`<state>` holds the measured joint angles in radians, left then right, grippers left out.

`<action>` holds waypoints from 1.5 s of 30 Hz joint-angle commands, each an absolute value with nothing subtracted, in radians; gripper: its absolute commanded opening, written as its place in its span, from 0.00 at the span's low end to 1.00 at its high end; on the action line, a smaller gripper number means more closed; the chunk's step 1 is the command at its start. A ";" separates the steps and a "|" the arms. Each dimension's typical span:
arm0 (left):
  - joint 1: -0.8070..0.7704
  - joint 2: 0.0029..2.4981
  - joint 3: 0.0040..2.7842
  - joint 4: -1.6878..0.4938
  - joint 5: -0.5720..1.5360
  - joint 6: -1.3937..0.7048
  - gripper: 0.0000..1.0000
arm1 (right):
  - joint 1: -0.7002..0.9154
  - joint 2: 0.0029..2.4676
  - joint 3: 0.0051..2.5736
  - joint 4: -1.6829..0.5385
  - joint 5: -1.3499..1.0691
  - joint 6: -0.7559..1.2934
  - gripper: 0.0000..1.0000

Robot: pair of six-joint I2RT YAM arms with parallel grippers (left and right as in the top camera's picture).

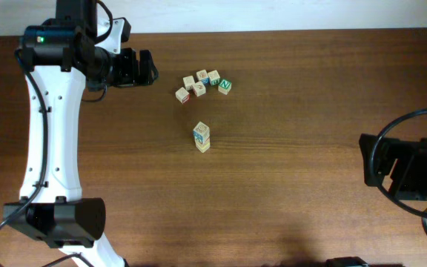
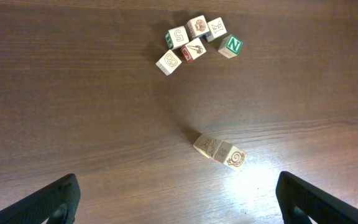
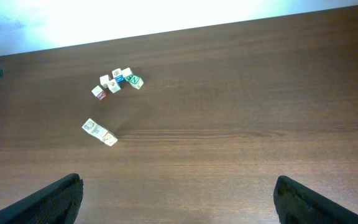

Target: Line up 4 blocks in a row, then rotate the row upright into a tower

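A small stack of wooden letter blocks (image 1: 202,138) stands near the table's middle; its top face looks pale cream from overhead. The left wrist view shows the stack (image 2: 219,151) as pale tan cubes in a line, far ahead of the fingers. In the right wrist view the stack (image 3: 99,132) is far off to the left. My left gripper (image 1: 153,67) hovers at the back left, well away from the stack, open and empty, as its own view confirms (image 2: 179,205). My right gripper (image 1: 363,159) hangs at the right edge, open with nothing in it (image 3: 179,202).
A loose cluster of several letter cubes (image 1: 199,83) lies behind the stack, with a green N cube (image 1: 224,86) at its right end. The cluster (image 2: 194,40) also shows in the left wrist view, and the cluster (image 3: 115,82) in the right. The table's back edge (image 1: 273,31) runs behind them.
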<state>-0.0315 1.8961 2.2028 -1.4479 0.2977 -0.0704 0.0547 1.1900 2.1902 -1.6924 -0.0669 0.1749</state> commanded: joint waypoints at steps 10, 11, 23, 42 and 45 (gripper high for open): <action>-0.030 1.899 2.207 -1.447 0.290 -0.054 0.99 | 0.051 0.586 0.847 -0.542 -0.125 -0.030 0.98; -0.030 1.899 2.207 -1.447 0.291 -0.055 0.99 | 0.051 0.520 0.727 -0.437 -0.133 -0.030 0.98; -0.030 1.899 2.207 -1.447 0.291 -0.055 0.99 | 0.051 0.035 0.016 -0.033 -0.126 -0.030 0.98; -0.030 1.862 2.205 -1.428 0.154 0.019 0.99 | 0.051 0.003 0.006 -0.067 -0.123 -0.026 0.98; -0.029 1.614 1.982 -1.229 0.152 0.136 0.99 | 0.051 0.004 0.006 -0.067 -0.123 -0.026 0.98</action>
<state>-0.0315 1.8206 2.1273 -1.3380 0.1673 0.0456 0.0547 0.0139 0.0162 -0.0685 -0.1287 -0.0296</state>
